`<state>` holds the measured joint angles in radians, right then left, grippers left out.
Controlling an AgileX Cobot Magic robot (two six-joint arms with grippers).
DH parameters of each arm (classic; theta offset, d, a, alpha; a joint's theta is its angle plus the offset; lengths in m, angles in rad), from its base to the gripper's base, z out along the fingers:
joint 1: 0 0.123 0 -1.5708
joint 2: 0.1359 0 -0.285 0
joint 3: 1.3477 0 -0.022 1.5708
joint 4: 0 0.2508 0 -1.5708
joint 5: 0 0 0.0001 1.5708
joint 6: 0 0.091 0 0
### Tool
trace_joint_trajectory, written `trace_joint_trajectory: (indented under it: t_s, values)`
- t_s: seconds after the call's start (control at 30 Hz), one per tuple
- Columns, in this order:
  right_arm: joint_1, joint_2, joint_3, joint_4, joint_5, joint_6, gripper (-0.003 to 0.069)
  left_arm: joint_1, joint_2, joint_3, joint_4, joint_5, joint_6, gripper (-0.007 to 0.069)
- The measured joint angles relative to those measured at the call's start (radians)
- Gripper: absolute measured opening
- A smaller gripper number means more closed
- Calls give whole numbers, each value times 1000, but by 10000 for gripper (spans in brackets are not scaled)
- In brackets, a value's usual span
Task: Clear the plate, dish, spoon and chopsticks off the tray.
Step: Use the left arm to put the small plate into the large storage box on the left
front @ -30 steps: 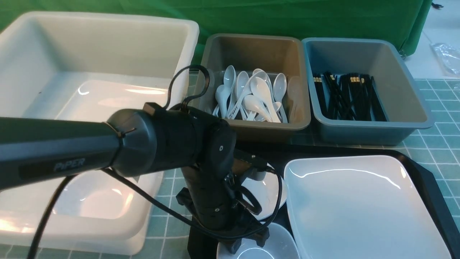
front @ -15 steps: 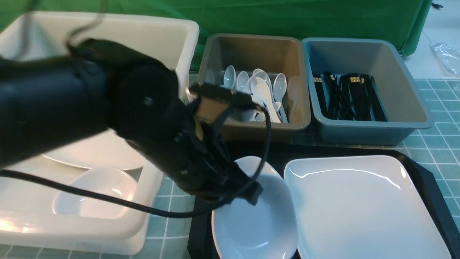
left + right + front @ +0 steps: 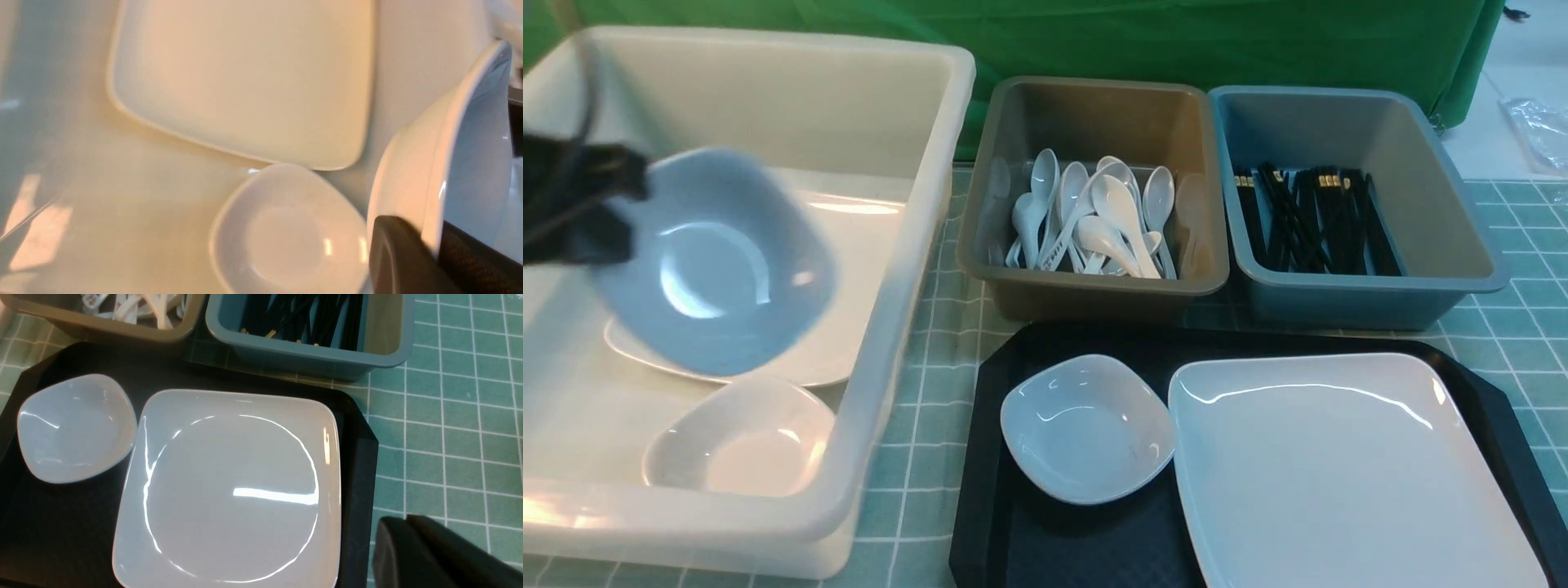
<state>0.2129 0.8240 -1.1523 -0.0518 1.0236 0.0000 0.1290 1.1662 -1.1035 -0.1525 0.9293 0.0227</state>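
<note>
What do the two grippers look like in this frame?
The left gripper is matte black with rounded fingers, one faced with a finely textured pad; a dark cable runs by it. The right gripper shows only a smooth, rounded black tip. No markings visible.

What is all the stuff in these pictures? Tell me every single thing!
tray: one, black, front right.
plate: one, white, on the tray.
small dish: one, white, on the tray beside the plate.
white tub: one, left; holds a second plate and another dish.
spoons: many, white, in the grey-brown tub.
chopsticks: many, black, in the blue tub.
mat: one, green grid, under tubs and tray.
left gripper: one, black, shut on a tilted dish over the white tub.
right gripper: one, black, shut, empty.
</note>
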Motion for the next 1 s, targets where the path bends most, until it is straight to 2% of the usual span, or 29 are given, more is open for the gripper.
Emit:
trace_joint_trajectory:
  t_s: [0.07, 0.2, 0.3, 0.67, 0.8, 0.87, 0.9, 0.93, 1.0]
  values:
    - [0, 0, 0, 0, -8, 0, 65, 68, 12, 74, -41, -79, 78, 20]
    - [0, 0, 0, 0, -20, 0, 66, 81, 70, 139, -88, -144, 191, 20]
    - [0, 0, 0, 0, -26, 0, 67, 80, 143, 143, -113, -146, 217, 20]
    - [0, 0, 0, 0, -32, 0, 67, 80, 282, 143, -82, -78, 242, 23]
    - [0, 0, 0, 0, -39, -9, 67, 80, 282, 143, -76, -74, 231, 83]
    - [0, 0, 0, 0, -40, -9, 69, 80, 282, 143, -70, -53, 229, 196]
    - [0, 0, 0, 0, -40, -9, 70, 80, 282, 143, -70, -48, 228, 225]
    - [0, 0, 0, 0, -40, -9, 70, 80, 282, 143, -69, -39, 228, 298]
    - [0, 0, 0, 0, -40, -9, 74, 80, 276, 137, -66, -25, 216, 379]
